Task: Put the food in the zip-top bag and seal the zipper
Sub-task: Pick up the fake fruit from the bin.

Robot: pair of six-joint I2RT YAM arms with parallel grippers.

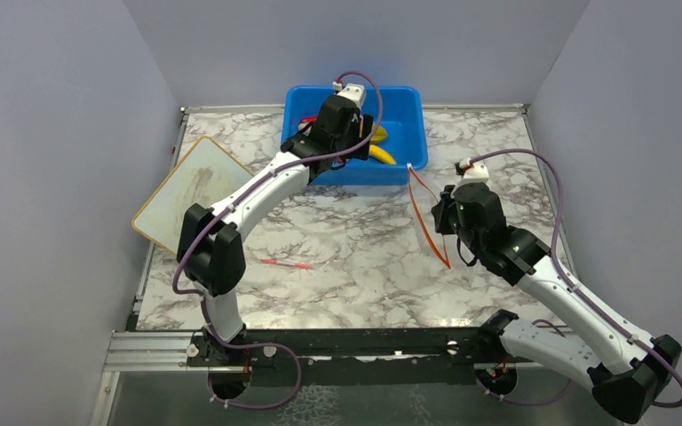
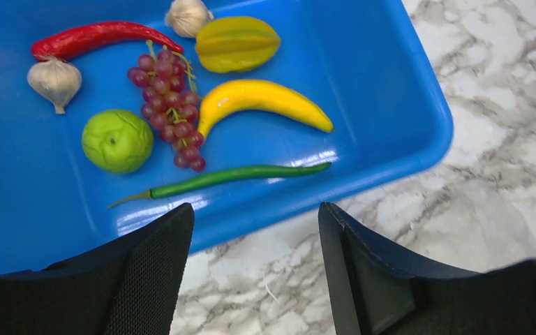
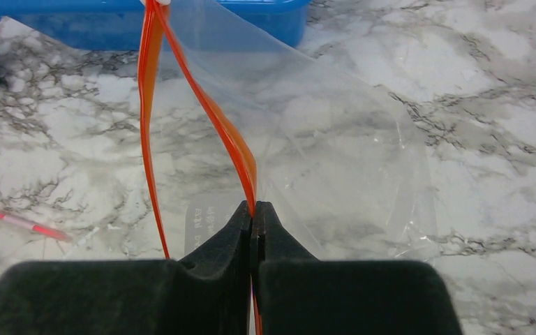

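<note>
The food lies in a blue tub (image 2: 391,105): yellow banana (image 2: 265,101), green lime (image 2: 117,140), red chili (image 2: 98,36), purple grapes (image 2: 171,105), starfruit (image 2: 237,44), two garlic bulbs (image 2: 54,80), and a long green chili (image 2: 237,174). My left gripper (image 2: 255,230) is open and empty above the tub's near rim; in the top view it (image 1: 346,124) is over the tub. My right gripper (image 3: 252,209) is shut on the orange-red zipper (image 3: 227,129) of the clear zip-top bag (image 3: 335,153) (image 1: 426,213), holding one lip so the mouth gapes, just right of the tub.
A thin loose red stick (image 1: 289,263) lies on the marble mid-table; it also shows in the right wrist view (image 3: 21,223). A beige board (image 1: 191,191) leans off the table's left edge. Grey walls close in on three sides.
</note>
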